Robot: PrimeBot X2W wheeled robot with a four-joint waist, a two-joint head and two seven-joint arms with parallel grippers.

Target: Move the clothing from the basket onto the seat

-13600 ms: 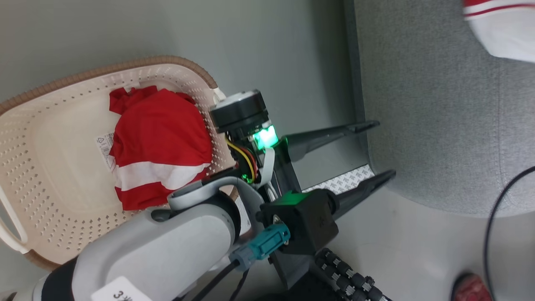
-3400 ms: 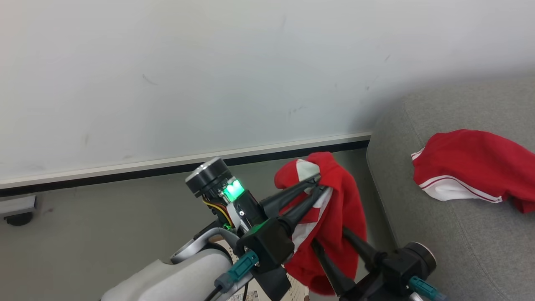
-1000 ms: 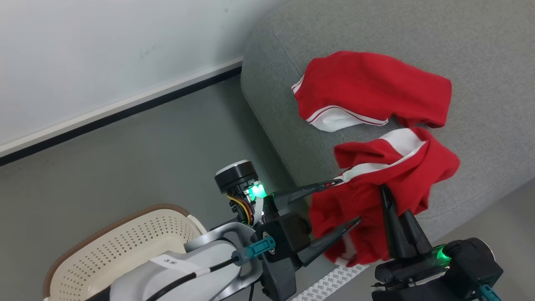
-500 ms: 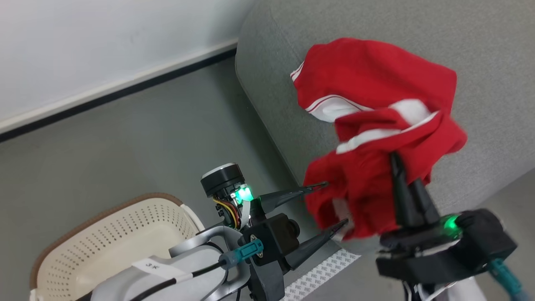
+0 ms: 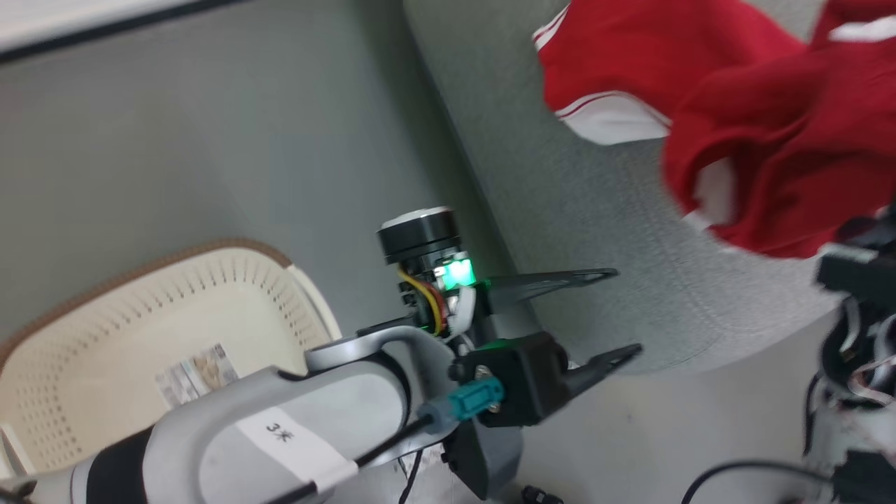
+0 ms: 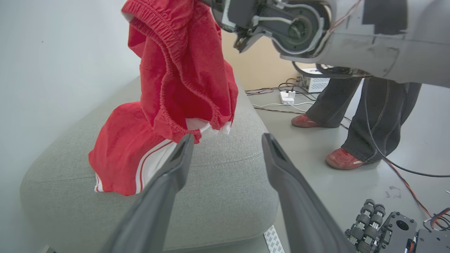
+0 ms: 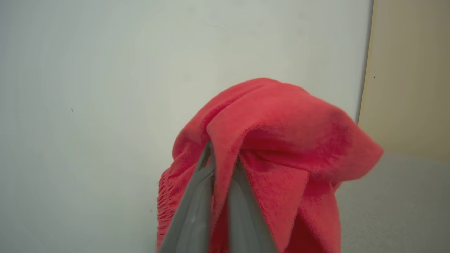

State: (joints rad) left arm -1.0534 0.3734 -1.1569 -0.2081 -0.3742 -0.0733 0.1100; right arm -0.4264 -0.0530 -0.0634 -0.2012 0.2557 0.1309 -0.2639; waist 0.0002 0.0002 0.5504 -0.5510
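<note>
Now right fingers [image 7: 191,218] pinch the clothing [image 6: 182,70], lifted from the basket [image 5: 231,280], above the seat [image 6: 225,196]; left fingers [image 6: 165,186] spread.

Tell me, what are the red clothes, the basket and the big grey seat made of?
The red clothes look like soft, matte knit cloth: fuzzy surface, a gathered stretchy band. The basket looks like smooth cream plastic with rows of moulded holes; its brown rim looks woven. The seat looks covered in matte grey woven fabric, grainy, with a seam.

The dark, long-fingered left pincer [image 5: 627,309] joins a pale grey forearm [image 5: 350,392] (teal connector [image 5: 470,407], green light [image 5: 458,271]).
</note>
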